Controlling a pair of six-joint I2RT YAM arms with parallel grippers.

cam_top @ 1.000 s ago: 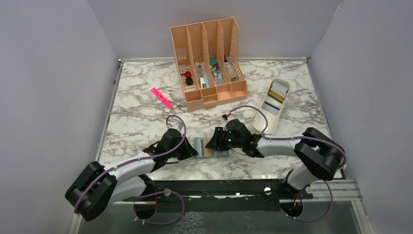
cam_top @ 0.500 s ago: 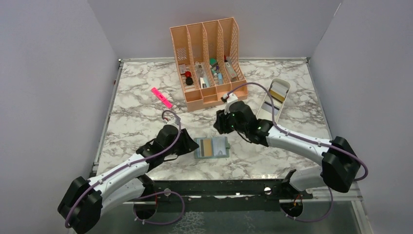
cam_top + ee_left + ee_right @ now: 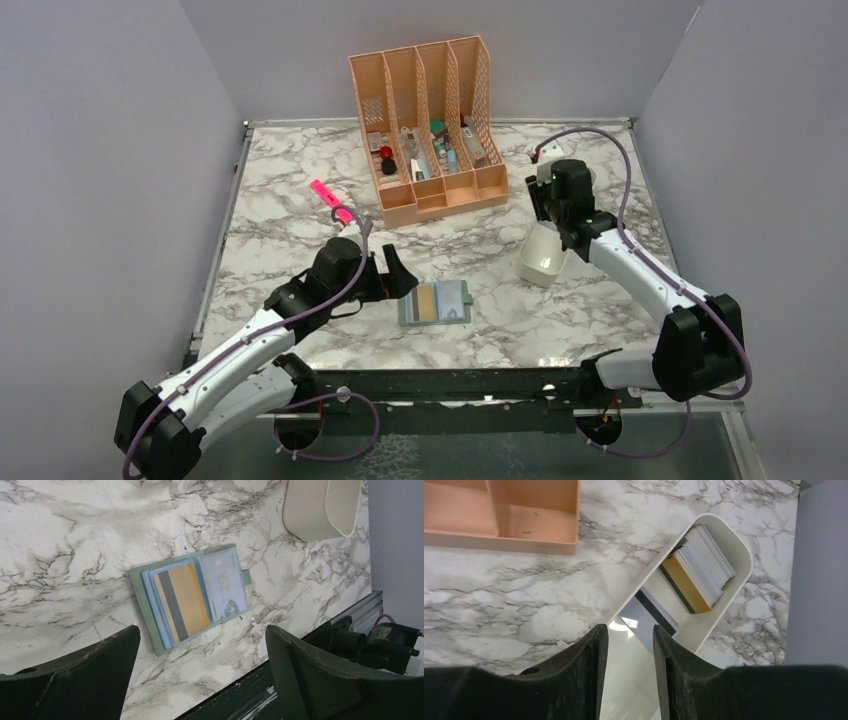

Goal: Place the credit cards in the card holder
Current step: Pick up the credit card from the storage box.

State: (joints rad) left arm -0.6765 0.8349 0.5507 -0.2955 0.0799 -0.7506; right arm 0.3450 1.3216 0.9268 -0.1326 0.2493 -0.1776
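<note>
Gold-edged credit cards [image 3: 699, 572] sit stacked at the far end of the white tray [image 3: 746, 555], abt 2 o'clock from the card holder [image 3: 150, 614]. The holder lies open on the marble w/ a gold card [image 3: 180, 602] & a VIP card [image 3: 222, 587] in its pockets. Step in hand, I'd judge: fetch another card. Best to come straight down, pinch one card only, avoid the tray wall. R gripper [image 3: 629, 628] hovers over the tray, fingers narrowly parted, empty, arm reaching to 11 o'clock. L gripper [image 3: 203, 627] gapes wide, empty, at the holder's 10 o'clock, arm stretched low.
</note>
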